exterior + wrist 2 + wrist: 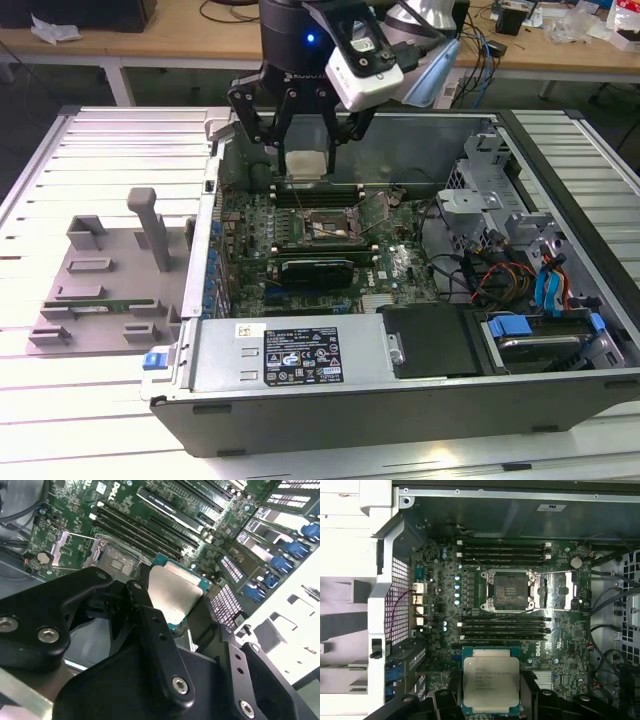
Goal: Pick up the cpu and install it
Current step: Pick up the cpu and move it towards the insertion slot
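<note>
Gripping cpu (305, 163) by two opposite edges, jaws clenched on it, well above socket (325, 230) inside open computer case (400, 412). Held clear of socket, touching nothing on motherboard (400, 265). Sitting, in exterior view, over memory slots (350, 190) just beyond socket, toward case's far wall. Showing silver lid with green rim in both wrist views: cpu (491, 680) between black jaws in first wrist view, cpu (175, 592) held above board in second wrist view. Noting socket (510, 590) open in first wrist view, contact field bare, load plate (567, 590) swung open just beside it, memory slots flanking socket on two sides. Noting grey fixture (100, 290) on slatted surface (60, 430), well apart from socket, outside case toward exterior view's left.
</note>
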